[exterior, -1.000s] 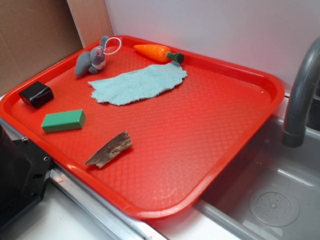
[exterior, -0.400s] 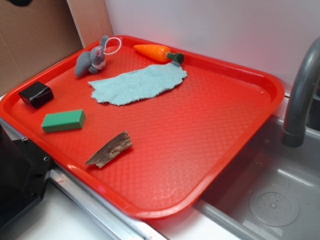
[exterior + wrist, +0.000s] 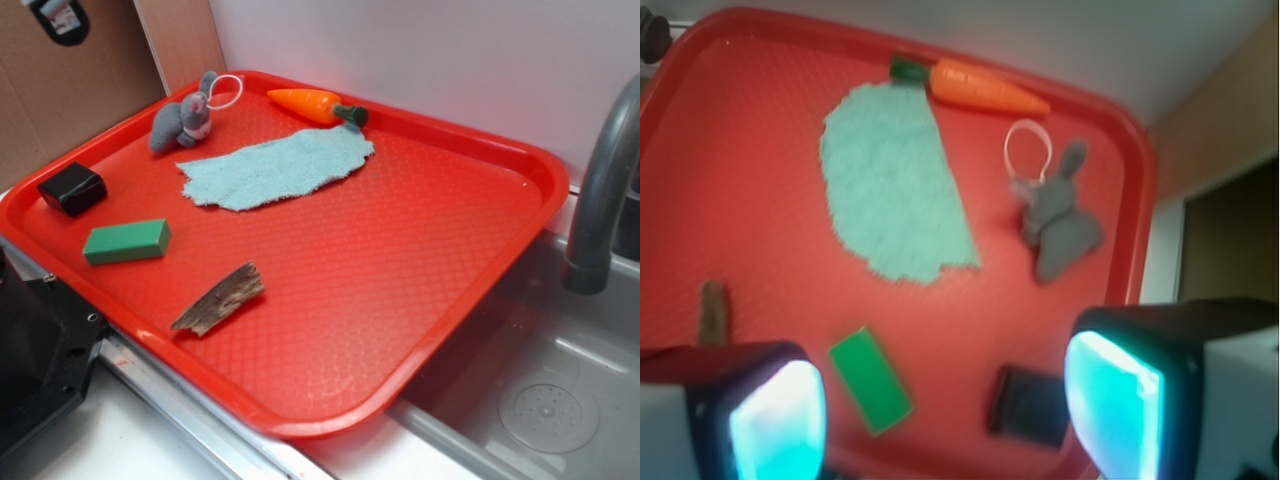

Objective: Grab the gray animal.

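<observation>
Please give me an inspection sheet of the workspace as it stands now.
Surface: red tray, textured, beside a sink basin.
Job's things: gray bunny lies in the tray's far left corner, its white loop near the rim; untouched.
Clutter: orange carrot, light-blue cloth, black block, green block, wood piece.
Grippers: gripper open, holding nothing, high above the tray's left side.
Cables: nothing seen.
Surroundings: gray faucet, white wall, cardboard.
</observation>
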Available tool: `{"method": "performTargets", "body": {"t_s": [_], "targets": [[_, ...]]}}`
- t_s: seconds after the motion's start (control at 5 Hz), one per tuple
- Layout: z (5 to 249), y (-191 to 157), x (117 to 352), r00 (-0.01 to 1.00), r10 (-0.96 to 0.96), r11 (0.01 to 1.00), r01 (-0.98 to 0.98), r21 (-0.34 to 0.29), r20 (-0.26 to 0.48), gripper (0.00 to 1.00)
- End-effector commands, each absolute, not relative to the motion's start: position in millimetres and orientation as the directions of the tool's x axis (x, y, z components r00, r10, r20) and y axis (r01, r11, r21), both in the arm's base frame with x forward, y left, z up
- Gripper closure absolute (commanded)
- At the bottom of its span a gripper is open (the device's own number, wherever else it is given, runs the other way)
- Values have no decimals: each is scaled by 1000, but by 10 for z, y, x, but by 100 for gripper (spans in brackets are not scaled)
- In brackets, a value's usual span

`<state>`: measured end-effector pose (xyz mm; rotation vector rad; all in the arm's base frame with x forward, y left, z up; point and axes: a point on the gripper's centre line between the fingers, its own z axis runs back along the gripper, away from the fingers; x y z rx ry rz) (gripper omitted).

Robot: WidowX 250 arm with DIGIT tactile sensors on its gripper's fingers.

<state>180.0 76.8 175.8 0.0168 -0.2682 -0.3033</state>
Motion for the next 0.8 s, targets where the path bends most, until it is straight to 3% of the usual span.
{"method": "performTargets", "body": {"t_s": [0.0,0.2,0.6], "targets": [[1347,1251,2301,860,-408,913,383,139,307,0],[1137,1349,2448,830,-469,883,439,165,304,0],[680,1390,2617,831,-511,859,486,161,220,0]]}}
